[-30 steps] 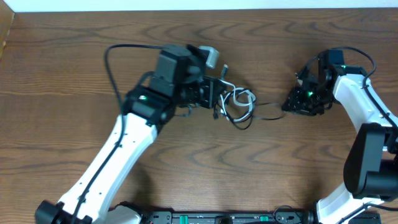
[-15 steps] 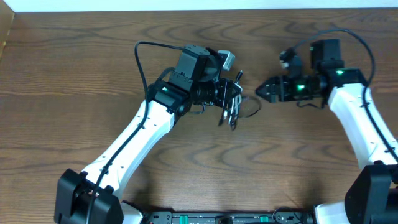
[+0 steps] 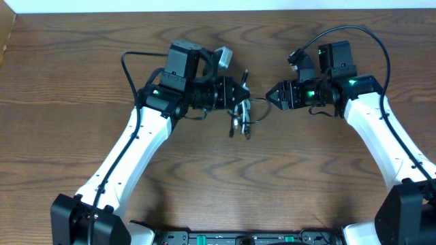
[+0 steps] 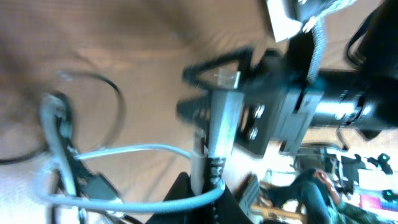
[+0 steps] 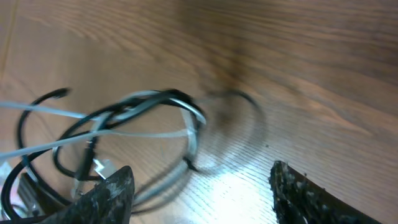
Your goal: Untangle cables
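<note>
Pinching cables (image 3: 240, 120), left gripper (image 3: 241, 97) clamped; right gripper (image 3: 270, 96) spread wide, seemingly empty, just beside them.

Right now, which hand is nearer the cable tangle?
Left. The left hand is shut on the cable tangle; the right hand stands open just to its right.

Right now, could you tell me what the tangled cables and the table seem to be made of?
The cables: thin cords, black and pale grey-white, probably smooth plastic or rubber sheathing; they curl in loose loops with a soft sheen. The table: brown wood or wood-look laminate, I cannot tell which; grain lines show, and a slight gloss reflects light.
</note>
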### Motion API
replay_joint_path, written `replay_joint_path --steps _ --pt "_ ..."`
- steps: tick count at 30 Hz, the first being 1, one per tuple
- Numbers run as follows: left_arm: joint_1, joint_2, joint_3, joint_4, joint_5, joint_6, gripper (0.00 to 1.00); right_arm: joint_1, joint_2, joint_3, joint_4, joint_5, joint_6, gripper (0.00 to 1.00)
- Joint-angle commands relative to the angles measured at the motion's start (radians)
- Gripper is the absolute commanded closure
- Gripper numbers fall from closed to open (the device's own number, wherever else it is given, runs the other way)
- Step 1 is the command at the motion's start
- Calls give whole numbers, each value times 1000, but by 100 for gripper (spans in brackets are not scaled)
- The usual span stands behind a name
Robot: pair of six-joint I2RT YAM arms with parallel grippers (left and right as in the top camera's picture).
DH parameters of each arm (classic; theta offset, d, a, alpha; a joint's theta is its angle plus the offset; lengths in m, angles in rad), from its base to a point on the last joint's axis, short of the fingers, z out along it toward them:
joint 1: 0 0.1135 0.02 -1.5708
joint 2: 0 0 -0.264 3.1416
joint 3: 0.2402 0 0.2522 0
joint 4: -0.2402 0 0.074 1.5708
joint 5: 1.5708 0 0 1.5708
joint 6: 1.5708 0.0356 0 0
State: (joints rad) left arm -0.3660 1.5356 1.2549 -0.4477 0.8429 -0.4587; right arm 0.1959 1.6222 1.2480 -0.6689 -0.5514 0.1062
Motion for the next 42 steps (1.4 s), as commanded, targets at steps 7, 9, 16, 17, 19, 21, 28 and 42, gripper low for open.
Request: replay_joint_path --steps 7,9,16,17,19,21,28,42 --pt "-13 60 9 27 256 141 93 -7 14 5 -11 179 137 36" --pt "-32 72 9 104 334 142 93 -22 14 5 -12 182 151 35" --pt "-93 78 9 95 342 264 93 -82 14 5 -56 183 157 36" --pt "-93 82 9 73 315 278 93 -85 14 5 -62 183 154 36" --pt "-87 103 9 27 233 278 92 -86 14 5 -70 183 147 36" --pt "-80 153 8 -19 169 278 93 -85 14 5 -80 183 147 37" --pt "-74 372 8 -89 20 278 59 -75 14 5 -87 183 148 37" --pt "69 128 43 -385 -387 247 23 -63 14 5 -82 184 147 36"
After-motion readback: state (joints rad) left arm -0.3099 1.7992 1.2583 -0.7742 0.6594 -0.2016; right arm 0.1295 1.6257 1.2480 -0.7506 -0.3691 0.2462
